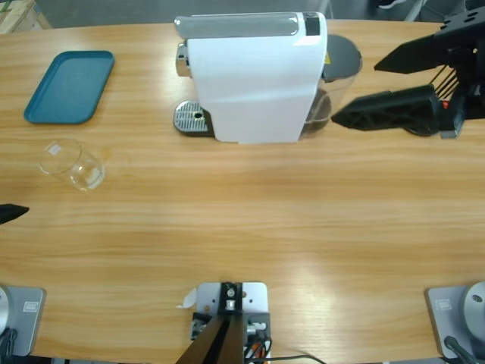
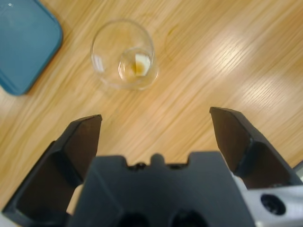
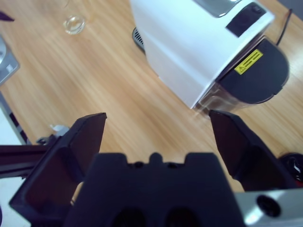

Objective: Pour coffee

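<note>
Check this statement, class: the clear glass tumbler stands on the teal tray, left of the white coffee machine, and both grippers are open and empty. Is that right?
Not quite. The glass tumbler stands on the bare wooden table, beside the teal tray, not on it; the high view shows this. The rest holds: it is left of the coffee machine, and both grippers are open and empty.

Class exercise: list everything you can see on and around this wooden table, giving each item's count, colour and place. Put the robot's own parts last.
table: one, light wood, under everything.
coffee machine: one, white with silver top and dark rear tank, top middle.
drip grate: one, silver, at the machine's left end.
tray: one, teal, upper left.
glass tumbler: one, clear, below the tray.
coffee: small tan-brown trace in the tumbler's bottom.
left gripper: one, black, open, short of the tumbler.
right gripper: one, black, open, beside the machine's tank end.
</note>
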Tool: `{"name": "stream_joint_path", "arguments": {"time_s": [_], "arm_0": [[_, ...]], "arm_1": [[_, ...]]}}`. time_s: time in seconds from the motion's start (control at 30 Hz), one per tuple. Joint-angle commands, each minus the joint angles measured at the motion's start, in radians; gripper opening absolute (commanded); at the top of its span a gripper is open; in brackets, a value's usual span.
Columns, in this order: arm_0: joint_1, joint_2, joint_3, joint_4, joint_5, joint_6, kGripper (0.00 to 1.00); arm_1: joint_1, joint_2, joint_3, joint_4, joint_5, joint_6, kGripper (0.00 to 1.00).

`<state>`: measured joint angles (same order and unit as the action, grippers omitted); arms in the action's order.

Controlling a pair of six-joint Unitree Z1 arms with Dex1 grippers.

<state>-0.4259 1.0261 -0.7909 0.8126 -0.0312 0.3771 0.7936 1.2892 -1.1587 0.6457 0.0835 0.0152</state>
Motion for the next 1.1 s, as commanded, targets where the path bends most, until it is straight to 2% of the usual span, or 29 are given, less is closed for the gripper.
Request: {"name": "stream_joint_path", "arguments": {"time_s": [0.03,0.17,0.4,0.63,1.1], "arm_0": [[0.038,-0.103,0.104,-0.120,-0.072,-0.004,0.998],[0.107,-0.007,0.109,-0.163,-0.044,-0.015,0.991],[0.108,0.148,0.160,-0.336,-0.084,-0.042,0.991],[0.109,0.287,0.164,-0.405,-0.080,-0.038,0.990],[0.118,0.323,0.186,-0.471,-0.040,-0.041,0.973]], "arm_1": [[-0.056,0.047,0.082,-0.127,0.016,-0.007,1.000],[-0.078,0.068,0.117,-0.182,0.034,-0.011,1.000],[-0.135,0.100,0.117,-0.192,0.065,-0.036,1.000],[-0.161,0.131,0.114,-0.205,0.083,-0.051,1.000],[-0.180,0.148,0.116,-0.216,0.105,-0.063,1.000]]}}
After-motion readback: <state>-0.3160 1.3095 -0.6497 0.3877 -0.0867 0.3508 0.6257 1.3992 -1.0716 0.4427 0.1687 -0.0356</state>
